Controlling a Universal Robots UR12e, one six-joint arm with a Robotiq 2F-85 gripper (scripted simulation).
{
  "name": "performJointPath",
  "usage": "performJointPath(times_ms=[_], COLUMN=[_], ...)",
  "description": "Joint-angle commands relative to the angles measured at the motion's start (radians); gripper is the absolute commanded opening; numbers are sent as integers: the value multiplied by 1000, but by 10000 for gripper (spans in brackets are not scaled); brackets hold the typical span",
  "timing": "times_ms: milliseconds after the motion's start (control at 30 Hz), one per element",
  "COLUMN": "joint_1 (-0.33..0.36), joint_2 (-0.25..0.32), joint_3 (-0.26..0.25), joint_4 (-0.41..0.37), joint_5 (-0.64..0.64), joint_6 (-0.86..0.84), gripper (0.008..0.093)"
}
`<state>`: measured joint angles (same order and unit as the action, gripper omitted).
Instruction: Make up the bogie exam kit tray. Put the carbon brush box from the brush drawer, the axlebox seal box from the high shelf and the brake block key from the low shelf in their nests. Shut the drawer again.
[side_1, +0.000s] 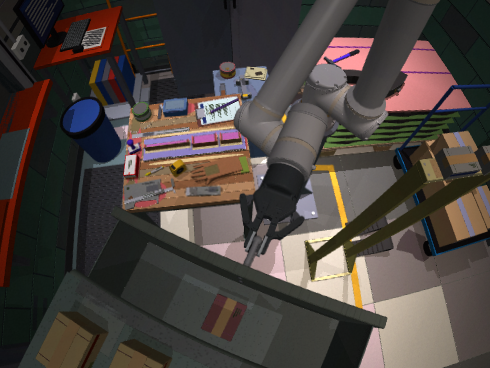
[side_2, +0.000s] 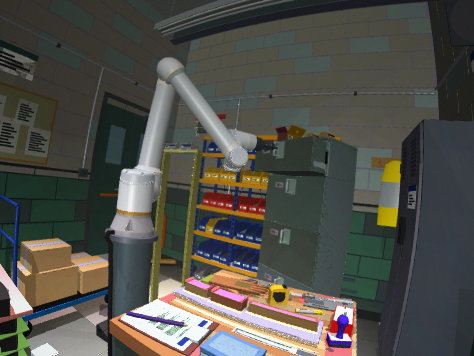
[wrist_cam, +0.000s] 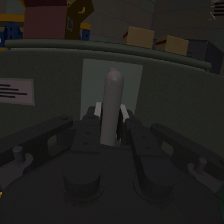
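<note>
The grey drawer handle (wrist_cam: 112, 105) of the cabinet's top drawer (side_1: 215, 295) sits clamped in my closed gripper (side_1: 254, 246), and the drawer stands pulled out from the green cabinet (side_2: 307, 210). Inside the open drawer lies a red and tan carbon brush box (side_1: 223, 316). The kit tray (side_1: 194, 141) with its pink nests rests on the wooden workbench behind the arm. Two tan boxes (side_1: 70, 340) stand on the cabinet top. The brake block key is not visible.
A blue barrel (side_1: 90, 127) stands left of the workbench. A cart of cardboard boxes (side_1: 457, 190) is on the right, with a yellow frame (side_1: 380, 210) between it and the arm. Blue shelving with bins (side_2: 227, 210) stands beside the cabinet.
</note>
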<state>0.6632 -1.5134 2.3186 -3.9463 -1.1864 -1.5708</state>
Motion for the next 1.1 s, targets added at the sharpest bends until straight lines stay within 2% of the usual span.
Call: performJointPath(times_ms=[0,1067], joint_1=[-2,-67], joint_2=[-4,-117], joint_3=[3,116], joint_4=[-1,-1], joint_5=[1,67], joint_6=[0,0], gripper=[80,80])
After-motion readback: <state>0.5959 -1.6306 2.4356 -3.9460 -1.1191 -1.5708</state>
